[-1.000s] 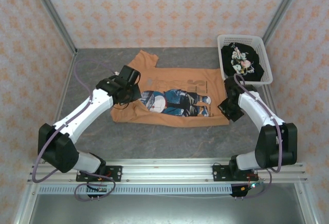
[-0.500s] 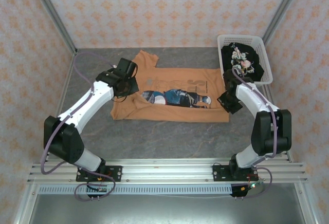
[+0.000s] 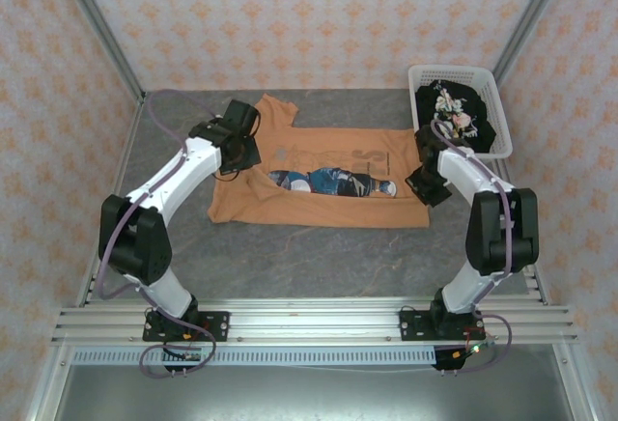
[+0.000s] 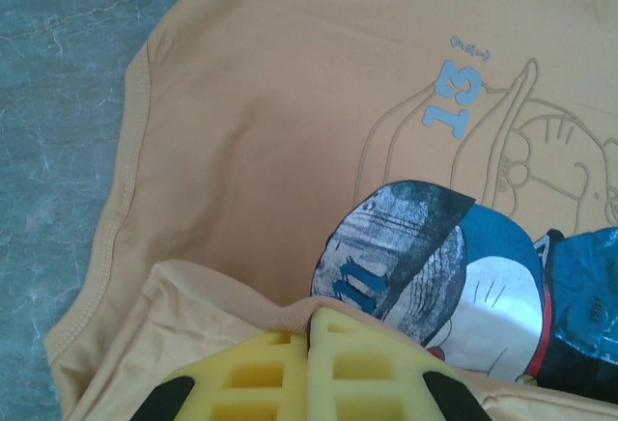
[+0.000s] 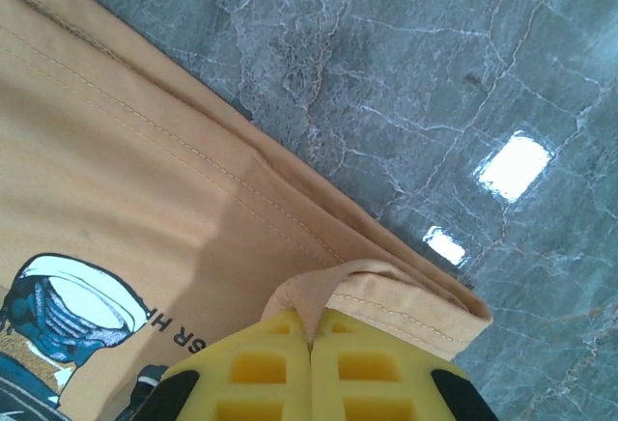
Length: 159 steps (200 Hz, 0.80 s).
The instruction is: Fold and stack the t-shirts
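**Top view with both wrist views.** The left gripper (image 4: 309,329) is shown shut, with a fold of the orange shirt (image 3: 333,210) pinched between its yellow fingers (image 4: 261,368) just beside the blue-and-white print (image 4: 454,276). The right gripper (image 5: 311,334) is likewise shut on a lifted fold at the stitched hem corner of the same shirt. In the top view the left gripper (image 3: 241,155) is seen at the shirt's left end and the right gripper (image 3: 426,187) at its right end, so that the shirt is stretched between them. The shirt is laid on the grey table (image 3: 319,262) with its long axis running left to right: the hem is turned towards the right arm, and one sleeve (image 3: 273,110) juts towards the far side at the left. The black shirt (image 3: 456,117) is seen crumpled inside the white basket (image 3: 454,69) at the far right corner, just beyond the right gripper.
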Available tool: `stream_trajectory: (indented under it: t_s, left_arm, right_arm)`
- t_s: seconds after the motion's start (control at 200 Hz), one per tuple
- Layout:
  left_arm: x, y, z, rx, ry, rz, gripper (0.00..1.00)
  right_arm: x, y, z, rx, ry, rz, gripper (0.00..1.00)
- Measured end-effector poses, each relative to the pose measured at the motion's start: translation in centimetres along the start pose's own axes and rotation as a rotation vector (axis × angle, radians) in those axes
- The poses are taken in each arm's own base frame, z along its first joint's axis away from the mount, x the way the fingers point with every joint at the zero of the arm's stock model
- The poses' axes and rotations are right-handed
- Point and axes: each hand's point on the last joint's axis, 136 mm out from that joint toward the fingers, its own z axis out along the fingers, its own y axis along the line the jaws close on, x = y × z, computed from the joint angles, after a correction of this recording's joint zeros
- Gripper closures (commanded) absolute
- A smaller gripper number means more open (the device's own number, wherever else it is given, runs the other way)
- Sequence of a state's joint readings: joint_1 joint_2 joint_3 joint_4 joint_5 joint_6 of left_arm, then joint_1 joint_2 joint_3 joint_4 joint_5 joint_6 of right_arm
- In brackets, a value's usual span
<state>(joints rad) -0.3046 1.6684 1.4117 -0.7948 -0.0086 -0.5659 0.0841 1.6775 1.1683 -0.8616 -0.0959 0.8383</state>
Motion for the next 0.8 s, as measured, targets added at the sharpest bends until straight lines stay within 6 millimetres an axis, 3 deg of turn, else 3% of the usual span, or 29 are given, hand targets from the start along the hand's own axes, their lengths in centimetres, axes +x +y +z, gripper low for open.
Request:
stream_trajectory:
  t_s: [0.796]
  left_arm:
    - [-1.8, -0.1, 3.1, -0.048, 0.022, 0.025, 1.0]
  right_arm:
    - [-1.2, 1.6, 0.9, 0.01, -0.017, 0.0, 1.0]
